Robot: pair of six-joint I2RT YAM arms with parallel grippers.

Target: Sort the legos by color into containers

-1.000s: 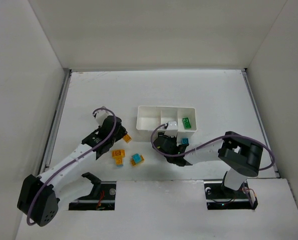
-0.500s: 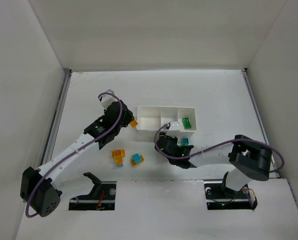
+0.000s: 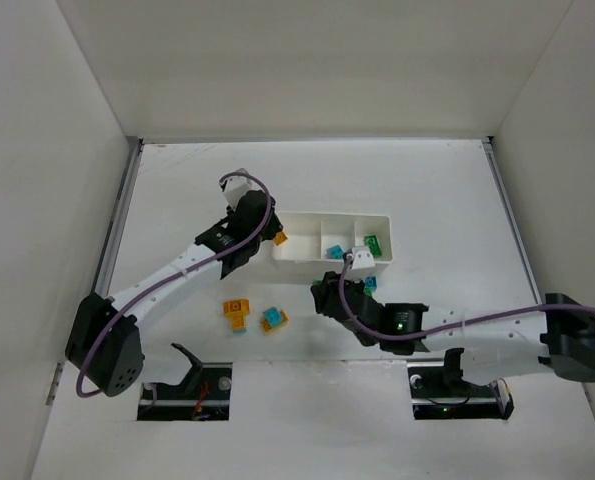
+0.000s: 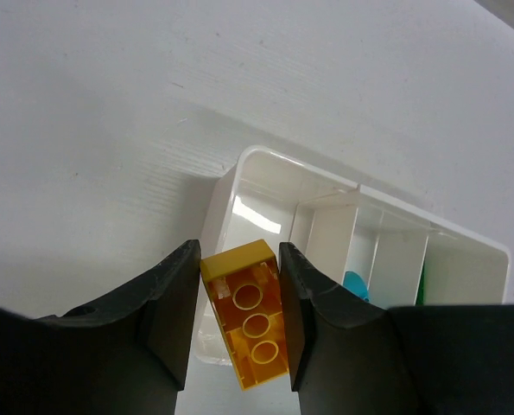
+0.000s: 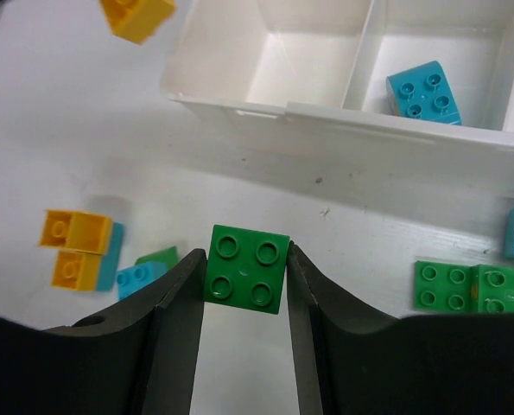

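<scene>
Sorting in progress: two robot arms reach over a white tabletop (image 3: 427,180), each carrying one toy brick toward a white three-part tray (image 3: 332,214) near the tabletop's middle.
Left claw (image 4: 237,307): pinching a yellow brick (image 4: 244,324) by its long sides at the tray's left end, just over the outer wall of the left compartment (image 5: 295,65). It looks lined up for a drop there.
Right claw (image 5: 246,277): pinching a green brick (image 5: 246,268), studs up, over the tabletop on the tray's near side.
Tray contents: the left compartment is bare, a blue brick (image 5: 423,89) lies in the middle one, and a second green brick (image 3: 373,244) lies in the right one.
Likely destination: the right compartment, since green already sits there.
Loose bricks: a yellow-and-blue cluster (image 3: 237,312) and a blue-and-yellow pair (image 3: 273,319) toward the near edge, left of centre. A green pair (image 5: 472,290) lies near the tray's near wall.
</scene>
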